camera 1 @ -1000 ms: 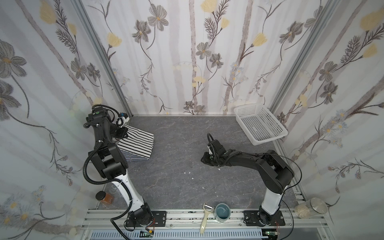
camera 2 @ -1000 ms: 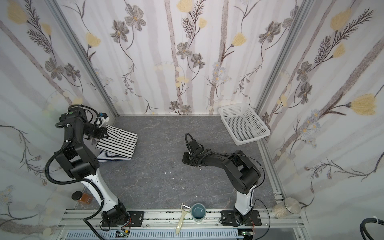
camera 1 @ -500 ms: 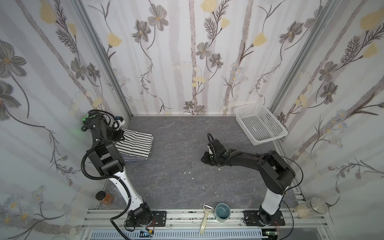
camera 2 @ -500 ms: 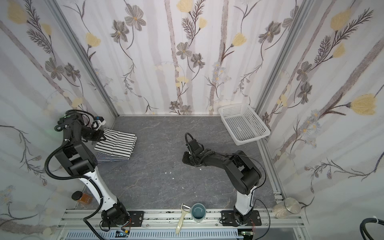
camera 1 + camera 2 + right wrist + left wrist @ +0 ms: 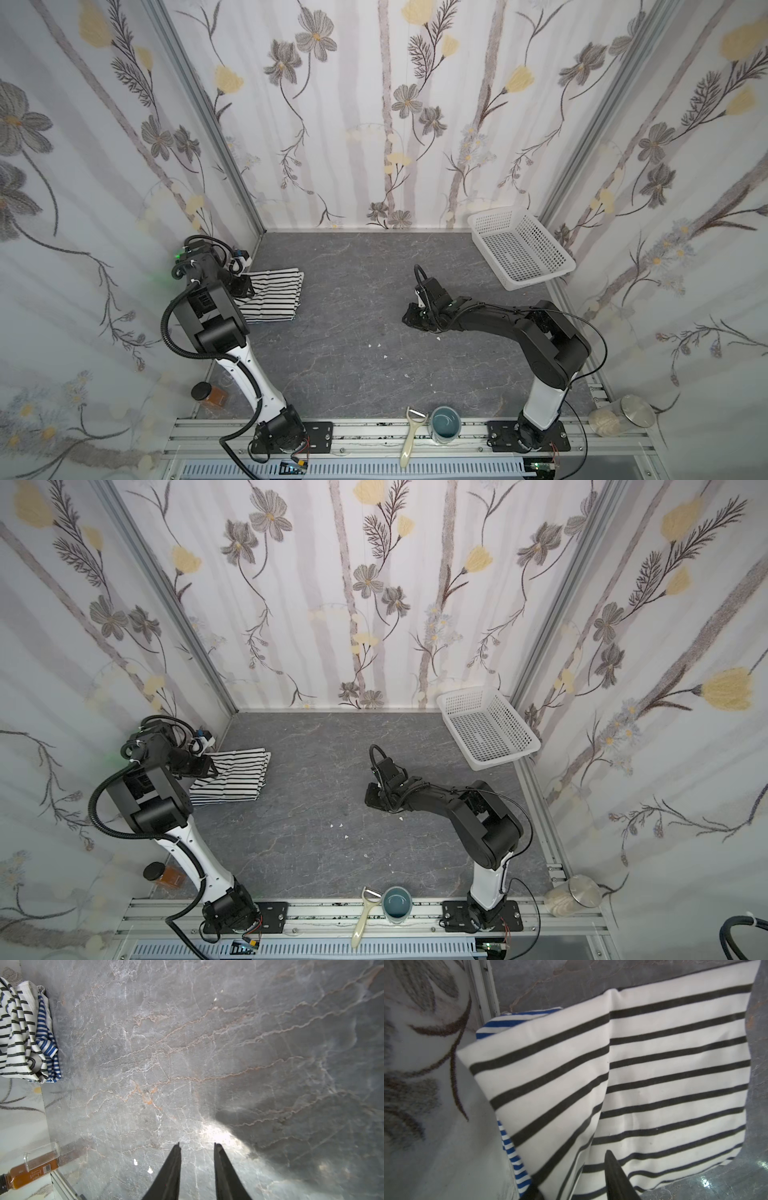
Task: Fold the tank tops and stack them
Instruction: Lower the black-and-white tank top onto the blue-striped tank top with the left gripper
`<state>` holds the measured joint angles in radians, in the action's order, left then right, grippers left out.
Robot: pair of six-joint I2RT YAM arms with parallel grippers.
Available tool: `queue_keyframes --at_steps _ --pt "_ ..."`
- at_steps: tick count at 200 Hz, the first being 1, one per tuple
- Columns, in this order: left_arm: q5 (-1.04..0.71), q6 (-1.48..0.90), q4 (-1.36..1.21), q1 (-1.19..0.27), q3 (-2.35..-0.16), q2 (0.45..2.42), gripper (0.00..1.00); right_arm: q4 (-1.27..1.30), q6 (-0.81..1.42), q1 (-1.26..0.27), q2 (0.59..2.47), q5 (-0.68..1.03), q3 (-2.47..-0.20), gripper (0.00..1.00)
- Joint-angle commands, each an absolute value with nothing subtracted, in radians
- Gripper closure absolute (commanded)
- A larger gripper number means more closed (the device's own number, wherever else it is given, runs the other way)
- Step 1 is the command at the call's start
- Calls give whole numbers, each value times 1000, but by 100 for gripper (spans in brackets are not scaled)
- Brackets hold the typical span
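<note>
Your stack sits at the left back of the bench (image 5: 353, 332), hard against the wall (image 5: 425, 1064). The black-striped top (image 5: 654, 1076) lies over the blue-striped top (image 5: 512, 1022), which shows only as a strip along the wall side.

Your left claw (image 5: 569, 1172) is low on the stack's near edge. Its jaws are parted, and a corner of the black-striped cloth lies between them, apparently not pinched.

That corner is your main risk. If you lift away at an angle, a finger (image 5: 616, 1176) could catch the loose layer. That would drag the upper top sideways or flip its fold open. A straight rise with the jaws wider looks safer.

A crease crosses the black-striped top, and its wall-side half seems to ride higher than the rest. If you leave it, it may slump toward the wall or slide off the blue one.

From the right wrist view the stack's end looks bunched, not flat, so any nudge could spill it.

Your right claw (image 5: 197, 1145) hangs over bare bench mid-table with its jaws slightly apart and nothing between them. It is well clear of the cloth and poses no threat unless you sweep it left.
</note>
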<state>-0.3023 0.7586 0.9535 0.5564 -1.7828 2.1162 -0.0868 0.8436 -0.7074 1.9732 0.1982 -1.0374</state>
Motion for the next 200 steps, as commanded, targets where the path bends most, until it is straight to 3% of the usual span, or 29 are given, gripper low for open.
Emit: queue_keyframes --at_steps 1,50,93,165,181,200 --pt "-225 728 809 541 -1693 2033 56 -79 836 -707 1965 179 -1037 70" --pt "-59 699 556 446 -1446 1834 50 -86 832 -704 1962 180 -1042 70" --pt "34 646 434 407 -1369 1815 49 -104 822 -696 1949 178 -1042 70" --pt "60 573 206 396 -1236 1723 50 -103 824 -689 1948 178 -1032 70" --pt "46 589 206 387 -1222 1736 55 -98 827 -690 1956 182 -1034 70" --pt "40 606 206 382 -1213 1777 72 -99 828 -689 1963 185 -1043 70"
